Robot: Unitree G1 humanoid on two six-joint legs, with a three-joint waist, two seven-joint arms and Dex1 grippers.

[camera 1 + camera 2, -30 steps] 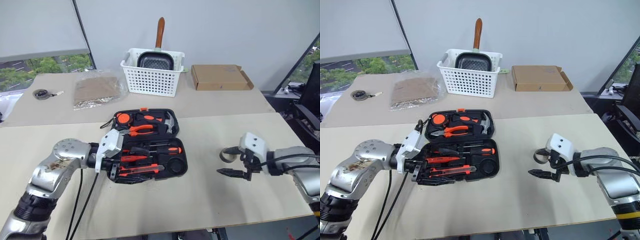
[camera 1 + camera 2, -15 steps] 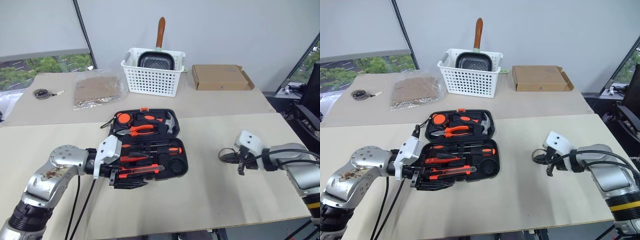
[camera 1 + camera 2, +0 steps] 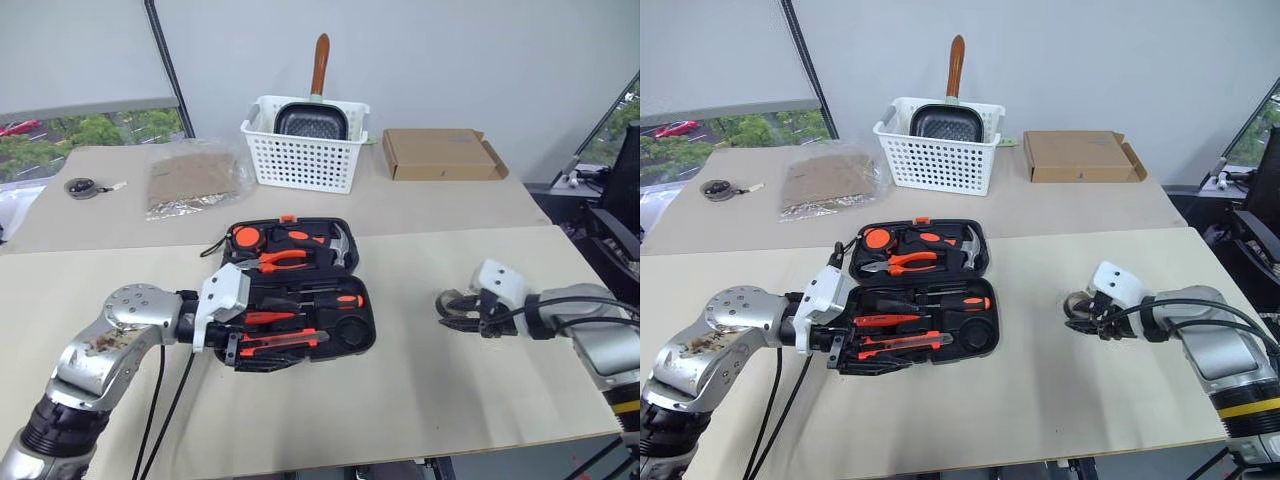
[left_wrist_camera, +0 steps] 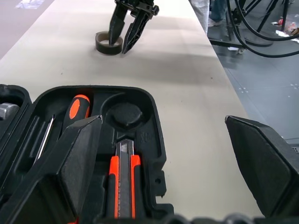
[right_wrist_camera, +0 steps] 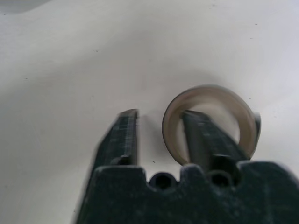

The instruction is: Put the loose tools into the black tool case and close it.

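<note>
While case [image 3: 352,345] lies open — right gripper [image 5: 159,126] straddles tape roll [image 5: 243,116] wall

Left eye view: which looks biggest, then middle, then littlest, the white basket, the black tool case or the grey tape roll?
1. black tool case, though it lies nearer the camera than the basket, so this is unsure
2. white basket
3. grey tape roll, clearly the littlest

The tool case [image 3: 355,340] is black, its utility knife [image 4: 122,184] orange and black. The tape roll [image 5: 210,123] is grey; the basket [image 3: 305,155] is white and perforated.
</note>
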